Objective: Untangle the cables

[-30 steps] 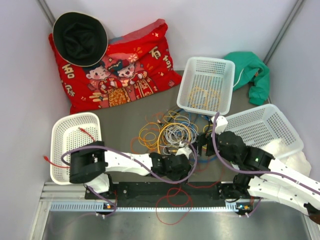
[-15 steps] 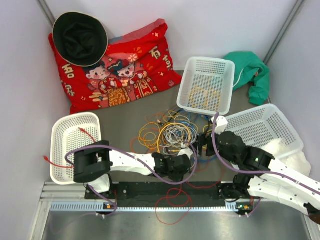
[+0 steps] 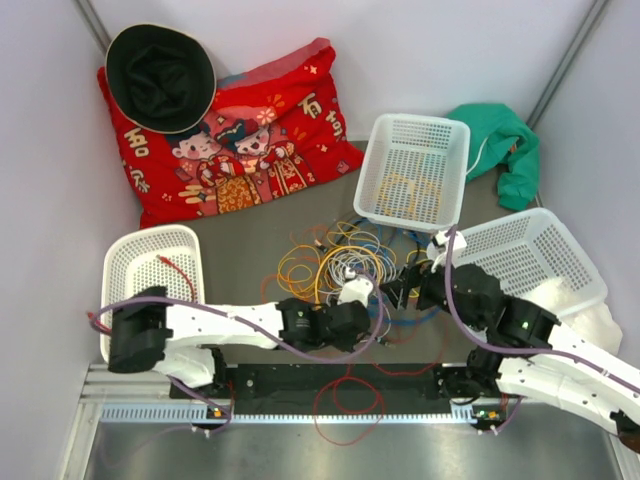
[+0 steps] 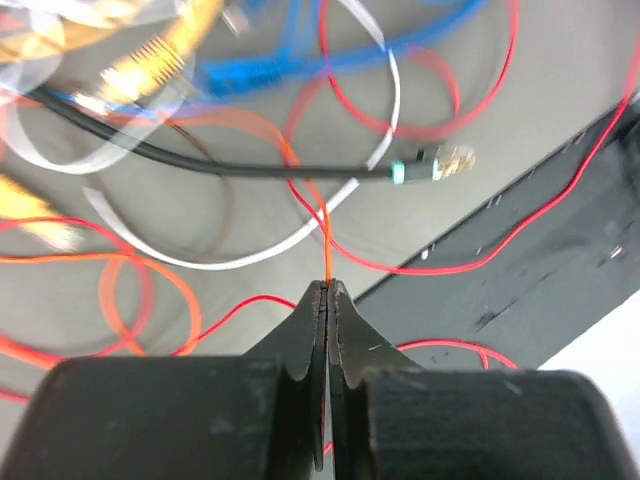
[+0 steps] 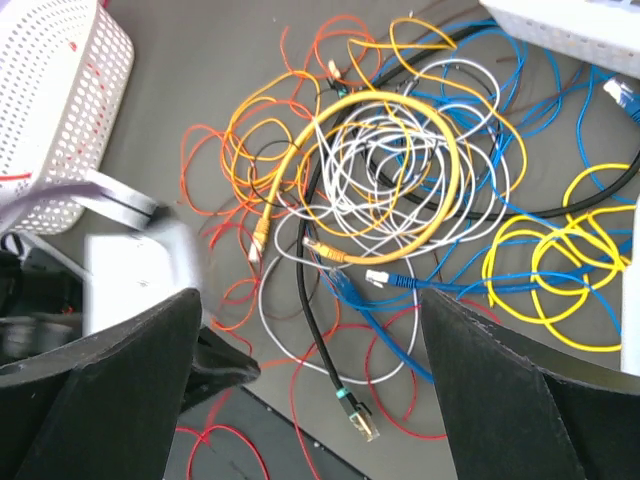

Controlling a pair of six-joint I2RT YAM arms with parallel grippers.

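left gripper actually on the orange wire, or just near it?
Touching. The left wrist view shows the left gripper shut, with the thin orange wire running straight into the seam between its tips.

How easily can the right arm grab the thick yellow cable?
Yes, probably: the open right gripper hangs above the pile, and the thick yellow cable lies mostly on top, nothing covering it.
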